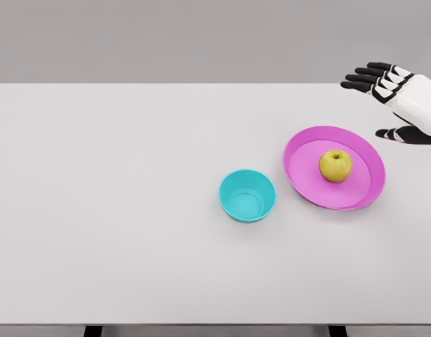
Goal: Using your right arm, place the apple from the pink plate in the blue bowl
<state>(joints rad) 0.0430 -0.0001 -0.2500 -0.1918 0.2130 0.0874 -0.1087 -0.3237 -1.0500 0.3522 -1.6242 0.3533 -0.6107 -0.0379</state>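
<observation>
The apple (335, 166) sits on the pink plate (305, 144), below and left of the right hand (398, 98), whose fingers (361, 78) are spread and empty, the blue bowl (248, 196) farther left.

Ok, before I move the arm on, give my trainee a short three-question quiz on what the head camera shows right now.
1. True or false: the apple already lies in the blue bowl.
2. Which side of the pink plate does the bowl stand on in the picture: A left, B right, C behind?
3. Fill in: the right hand hovers with fingers ____ and holds nothing.

Key: 1 false, it lies on the plate; 2 A; 3 open.
</observation>
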